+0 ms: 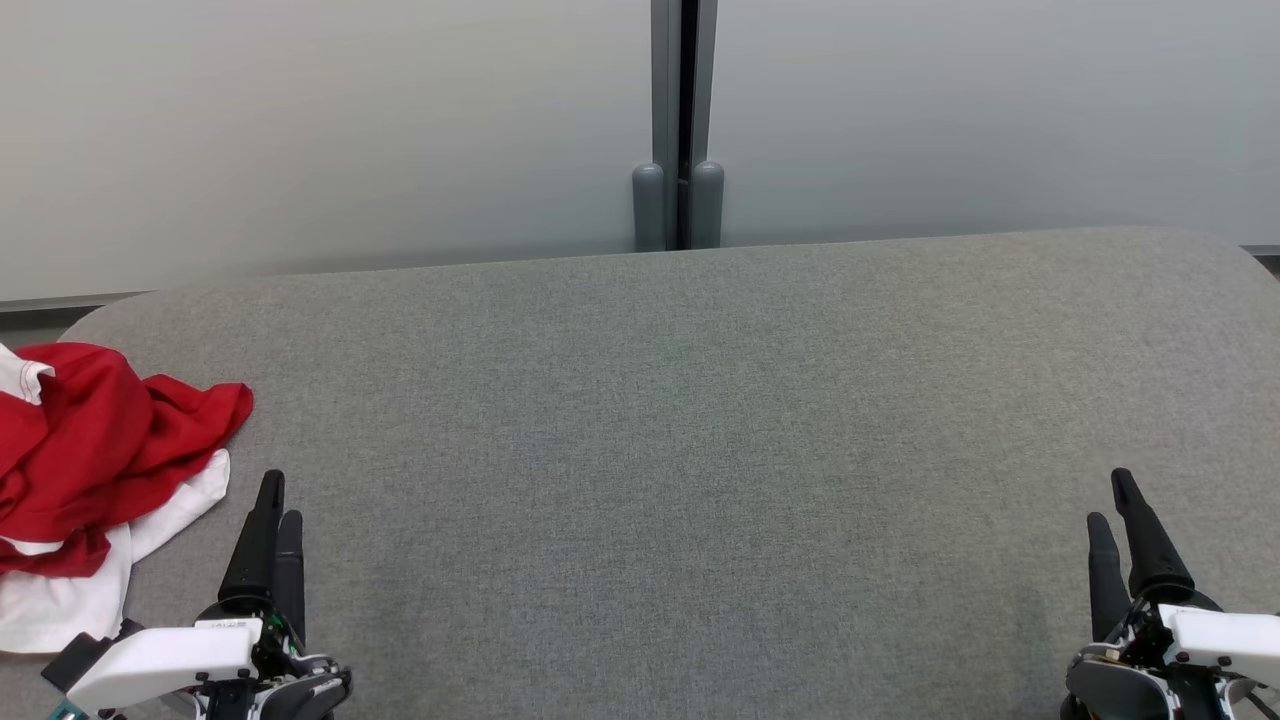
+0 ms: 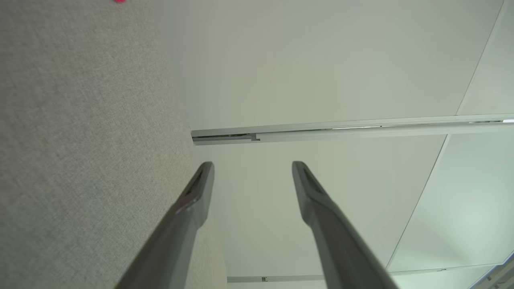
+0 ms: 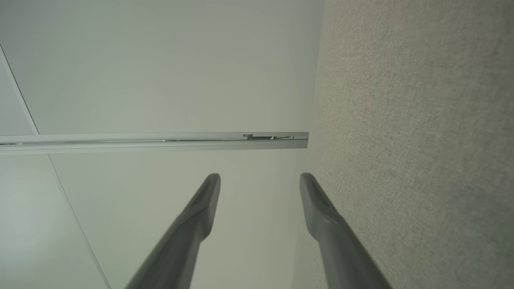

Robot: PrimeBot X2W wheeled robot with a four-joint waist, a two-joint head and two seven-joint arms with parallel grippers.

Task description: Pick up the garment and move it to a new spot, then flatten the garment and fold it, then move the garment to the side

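I find the garment (image 1: 90, 450), a crumpled red and white heap, at the far left edge of the grey table (image 1: 650, 420), partly cut off by the frame. My left gripper (image 1: 280, 498) sits just beside it, not touching, fingers spread wide and empty. I judge it is stationed there for the first pick. The table's broad middle is the likely new spot. My right gripper (image 1: 1110, 497) rests far right, well apart from the cloth, likewise wide, holding nothing.
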